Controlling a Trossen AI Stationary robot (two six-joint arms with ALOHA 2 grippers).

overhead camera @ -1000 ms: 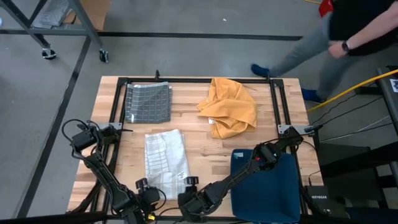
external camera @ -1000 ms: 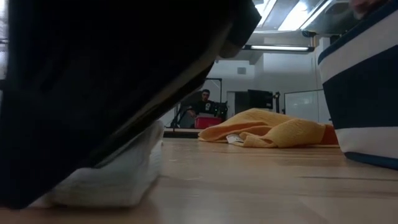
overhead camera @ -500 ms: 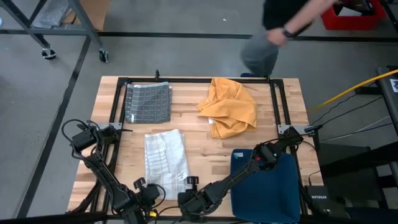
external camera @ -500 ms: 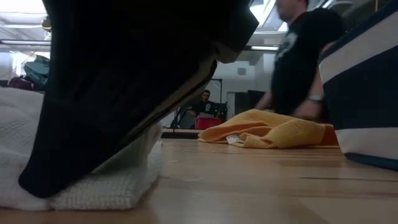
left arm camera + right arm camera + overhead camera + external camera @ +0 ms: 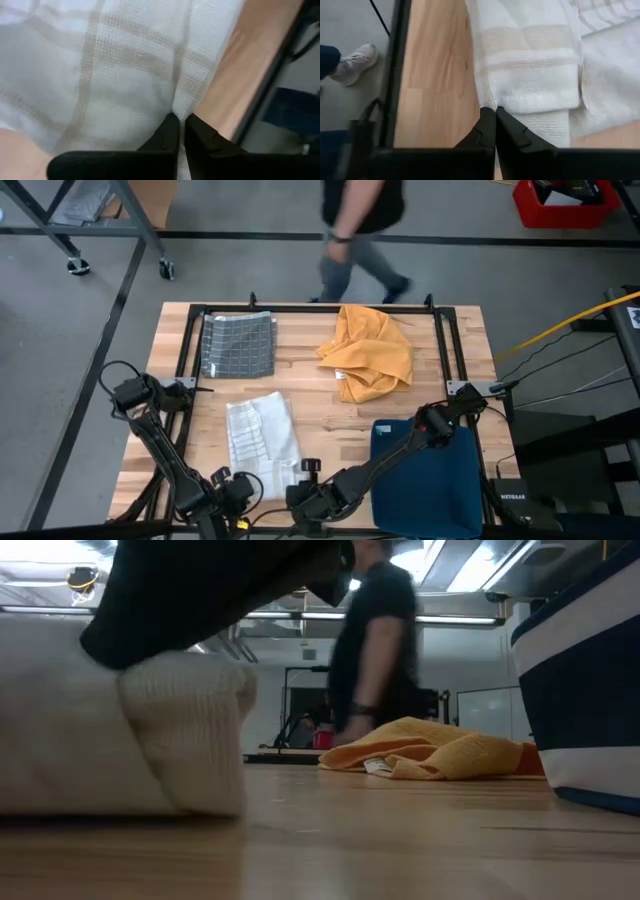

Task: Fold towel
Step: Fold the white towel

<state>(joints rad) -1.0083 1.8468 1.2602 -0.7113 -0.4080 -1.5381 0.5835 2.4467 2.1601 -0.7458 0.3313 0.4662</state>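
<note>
The white towel (image 5: pixel 262 435) with beige stripes lies lengthwise on the wooden table, left of centre. Its near end (image 5: pixel 150 730) stands up off the wood in the low view, while the far part stays flat. My left gripper (image 5: pixel 241 482) is shut on the near left corner and my right gripper (image 5: pixel 304 470) on the near right corner. Both show in their own wrist views, the left gripper (image 5: pixel 181 125) and the right gripper (image 5: pixel 495 114), each closed on white cloth. My left gripper pinches the towel's edge (image 5: pixel 176 107) at the near left corner between its two fingers, coming in from the table's near side. The cloth beyond the fingers lies smooth. How many layers it has, I cannot tell. My right gripper pinches the towel's side edge (image 5: pixel 487 100) at the near right corner between its two fingers, from the near side. A banded hem (image 5: pixel 530 97) and a lower layer show beside the fingers. The near end is raised off the wood.
A grey checked cloth (image 5: pixel 238 345) lies at the far left and a crumpled orange cloth (image 5: pixel 370 352) at the far right. A navy container (image 5: pixel 425 480) stands at the near right. A person (image 5: pixel 355 230) walks past beyond the far edge.
Both grippers have shut on the towel's near corners and risen. The near end has lifted off the wood and bulged toward the far edge while the far end has stayed flat. The person has walked from right to left behind the table.
</note>
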